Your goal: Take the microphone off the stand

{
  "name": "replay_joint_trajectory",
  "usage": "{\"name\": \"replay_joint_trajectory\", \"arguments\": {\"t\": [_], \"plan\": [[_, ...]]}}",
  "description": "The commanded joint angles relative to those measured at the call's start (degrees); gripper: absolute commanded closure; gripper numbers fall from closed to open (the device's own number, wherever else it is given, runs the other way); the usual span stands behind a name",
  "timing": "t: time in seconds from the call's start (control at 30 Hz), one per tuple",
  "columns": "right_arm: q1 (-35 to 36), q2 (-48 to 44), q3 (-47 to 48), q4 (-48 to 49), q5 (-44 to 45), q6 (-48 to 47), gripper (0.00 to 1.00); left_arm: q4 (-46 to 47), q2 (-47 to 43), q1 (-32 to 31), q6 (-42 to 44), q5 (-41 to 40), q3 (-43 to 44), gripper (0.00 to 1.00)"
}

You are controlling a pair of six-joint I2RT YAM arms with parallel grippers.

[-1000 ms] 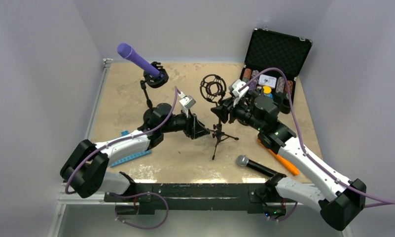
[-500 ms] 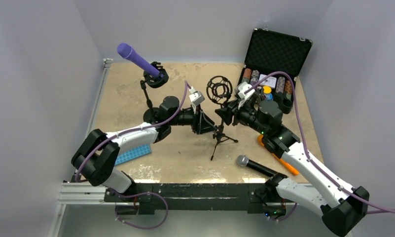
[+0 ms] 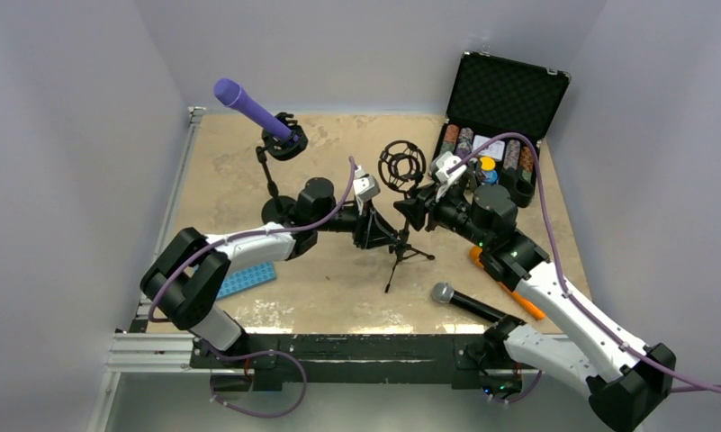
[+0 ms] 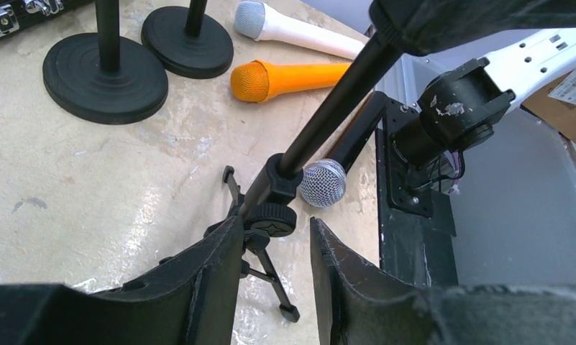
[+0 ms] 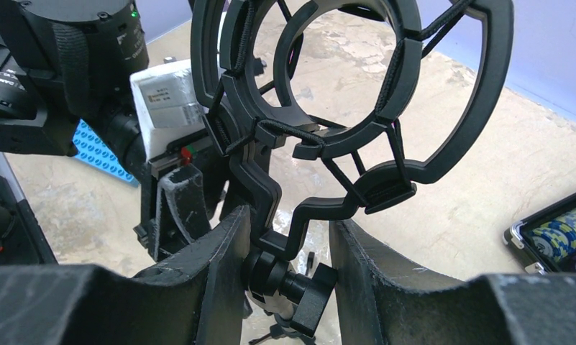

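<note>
Microphone (image 3: 469, 303) flat (head pointing left), both end effectors parted, straddling tripod stand (image 3: 398, 241)

Right arm (image 3: 554, 297) hides most of the orange microphone (image 3: 509, 290).

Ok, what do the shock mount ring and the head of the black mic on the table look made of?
Shock mount ring: looks like matte black moulded plastic, with thin cords strung across it, probably elastic. Black mic head, seen in the left wrist view: silvery woven mesh, likely metal from its glinting grid.
</note>
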Motion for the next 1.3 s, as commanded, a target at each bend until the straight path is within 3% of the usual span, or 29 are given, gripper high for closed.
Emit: {"name": "replay_joint_trajectory", "arguments": {"t": [0.0, 0.1, 0.2, 0.27, 0.4, 0.53, 0.73, 0.87, 1.0, 1.27], "plan": [[-0.3, 0.4, -1.8, -7.2, 1.3, -1.9, 1.0, 5.8, 1.5, -1.2, 1.9, -1.0, 3.0, 0.57], [-0.3, 0.4, -1.5, -8.1, 1.3, -1.9, 1.0, 6.2, 2.3, -1.3, 1.8, -1.4, 3.8, 0.57], [-0.3, 0.5, -1.3, -8.3, 1.4, -1.9, 1.0, 6.1, 2.7, -1.2, 2.0, -0.9, 4.0, 0.64], [-0.4, 0.8, -1.2, -8.3, 1.4, -1.9, 1.0, 6.0, 2.7, -1.2, 1.6, -0.6, 4.0, 0.73], [-0.5, 1.1, -1.1, -8.2, 1.3, -1.9, 1.0, 5.2, 1.7, -1.2, -1.7, -0.3, 2.8, 1.0], [-0.4, 0.7, -1.5, -8.3, 1.2, -4.2, 1.0, 4.4, -0.1, -1.0, -12.0, 1.4, 1.3, 1.0], [-0.4, 0.0, -2.7, -8.3, 0.2, -5.0, 1.0, 10.9, 4.9, -0.7, -44.8, 9.8, 1.6, 1.0], [-0.4, -0.6, -3.1, -8.3, -0.1, -5.1, 1.0, 4.8, 5.1, 0.5, -45.7, 12.5, 4.4, 1.0], [-0.5, -1.3, -3.8, -7.7, -0.4, -5.3, 1.0, 9.8, 12.5, 0.8, -55.4, 19.9, 9.3, 1.0], [-0.4, -2.7, -5.9, -7.0, -0.5, -5.1, 1.0, 4.2, 19.4, 1.1, -63.7, 26.0, 15.7, 1.0]]}}
